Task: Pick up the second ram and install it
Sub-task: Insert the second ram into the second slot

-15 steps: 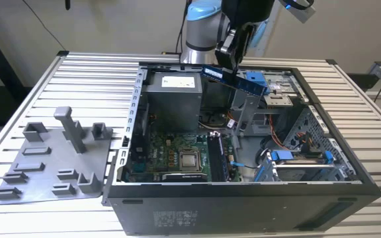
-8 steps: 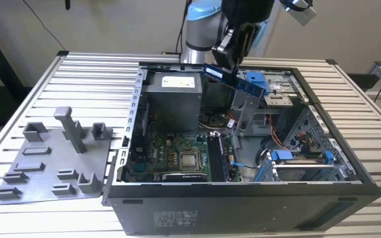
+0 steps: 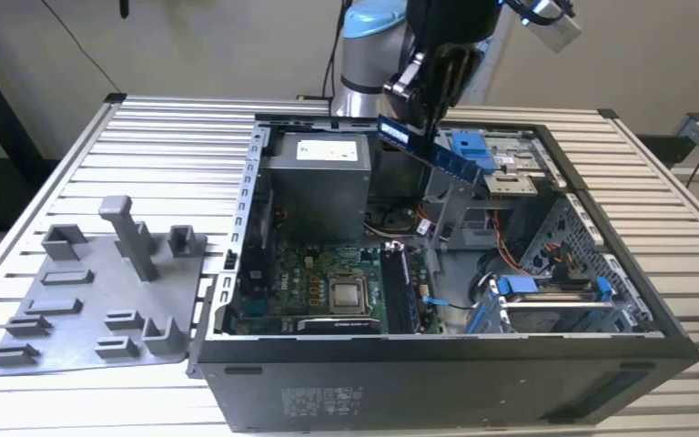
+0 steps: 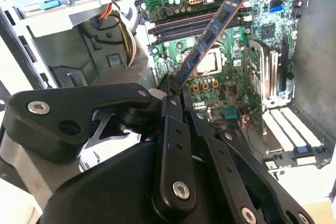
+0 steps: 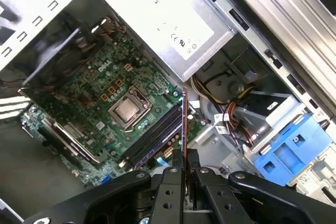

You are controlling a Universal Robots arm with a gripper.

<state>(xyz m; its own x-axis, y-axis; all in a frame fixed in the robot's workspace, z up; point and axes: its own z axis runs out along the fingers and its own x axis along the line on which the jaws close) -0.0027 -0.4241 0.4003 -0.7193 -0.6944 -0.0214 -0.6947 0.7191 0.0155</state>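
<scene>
The second ram (image 3: 437, 152) is a thin blue-green stick with black chips, held tilted in the air above the open computer case (image 3: 447, 373). My gripper (image 3: 428, 116) is shut on its middle, and the stick's lower end points toward a blue drive bracket. In the second wrist view the second ram (image 4: 212, 35) slants out from my gripper (image 4: 176, 90) over the dark memory slots (image 4: 184, 24) beside the processor socket (image 4: 212, 61). In the first wrist view the second ram (image 5: 185, 124) shows edge-on above the memory slots (image 5: 155, 137), clear of them, rising from my gripper (image 5: 186, 170).
A grey holder plate (image 3: 95, 282) with upright blocks lies on the slatted table at the exterior view's left of the case. Inside the case are a grey power supply (image 3: 325, 155), blue drive brackets (image 3: 544, 287), cable bundles (image 5: 220, 103) and an expansion card (image 4: 260, 72).
</scene>
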